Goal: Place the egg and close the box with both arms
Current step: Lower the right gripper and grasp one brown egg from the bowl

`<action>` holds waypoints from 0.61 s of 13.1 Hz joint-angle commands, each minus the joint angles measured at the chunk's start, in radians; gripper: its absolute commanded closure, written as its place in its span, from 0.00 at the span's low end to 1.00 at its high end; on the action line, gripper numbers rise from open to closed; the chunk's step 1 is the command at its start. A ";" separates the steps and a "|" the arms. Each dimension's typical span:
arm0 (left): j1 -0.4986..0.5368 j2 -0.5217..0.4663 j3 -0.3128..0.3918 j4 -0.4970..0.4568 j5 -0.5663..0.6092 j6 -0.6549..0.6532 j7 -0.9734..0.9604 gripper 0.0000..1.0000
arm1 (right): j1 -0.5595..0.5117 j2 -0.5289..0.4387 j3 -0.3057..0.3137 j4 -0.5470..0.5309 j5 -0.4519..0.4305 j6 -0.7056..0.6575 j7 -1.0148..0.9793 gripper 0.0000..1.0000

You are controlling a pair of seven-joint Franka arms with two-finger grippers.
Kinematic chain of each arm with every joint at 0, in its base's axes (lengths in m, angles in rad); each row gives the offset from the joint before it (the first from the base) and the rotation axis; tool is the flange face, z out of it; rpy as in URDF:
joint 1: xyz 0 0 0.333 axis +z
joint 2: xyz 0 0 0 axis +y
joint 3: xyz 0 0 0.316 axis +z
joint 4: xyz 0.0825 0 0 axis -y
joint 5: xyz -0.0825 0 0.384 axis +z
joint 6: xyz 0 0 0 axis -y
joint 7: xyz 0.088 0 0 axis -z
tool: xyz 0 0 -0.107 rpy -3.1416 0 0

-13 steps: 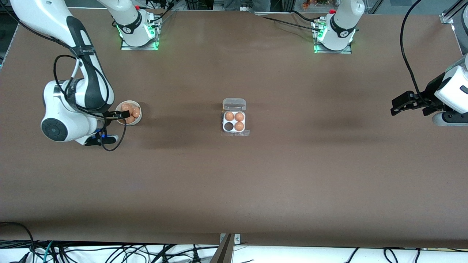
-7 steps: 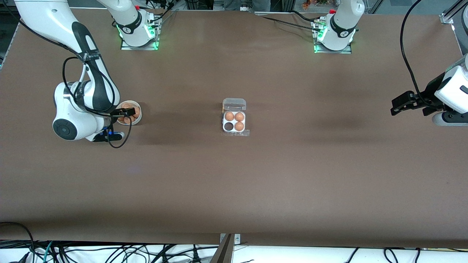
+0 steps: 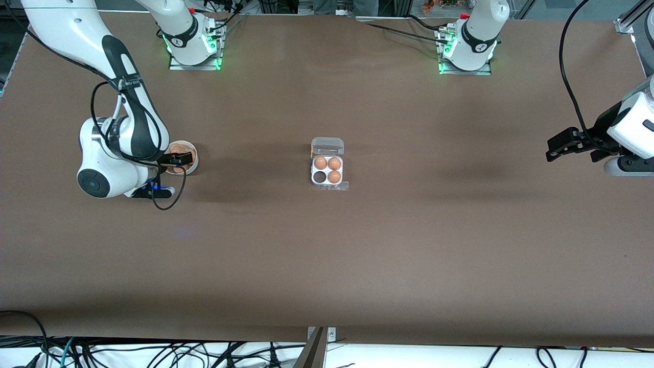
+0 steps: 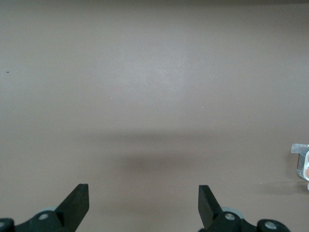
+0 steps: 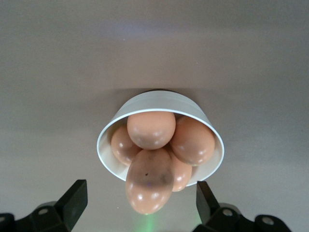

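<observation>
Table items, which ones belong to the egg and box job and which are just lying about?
Belongs to the job:
- box, lid open, three eggs in, one cell empty
- bowl of eggs
- right gripper, open over the bowl
- left gripper, open, waiting at its table end

Just lying about:
- cables along the table's near edge

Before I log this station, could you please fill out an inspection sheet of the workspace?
Surface: brown table, bare around the items.
Job's things: box at mid-table, lid open, three eggs in, one cell empty; white bowl of eggs toward the right arm's end, top egg uppermost.
Clutter: nothing seen.
Grippers: right gripper open over the bowl; left gripper open, waiting over its end of the table.
Cables: loose cables below the table's near edge.
Surroundings: arm bases lit green.
</observation>
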 commanded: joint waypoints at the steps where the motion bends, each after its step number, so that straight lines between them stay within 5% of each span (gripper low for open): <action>1: 0.006 0.008 -0.001 0.026 -0.021 -0.013 0.004 0.00 | 0.010 0.006 -0.001 -0.009 0.012 -0.001 0.052 0.00; 8: 0.006 0.008 -0.001 0.026 -0.021 -0.013 0.006 0.00 | 0.012 0.023 -0.003 -0.009 0.005 -0.005 0.060 0.01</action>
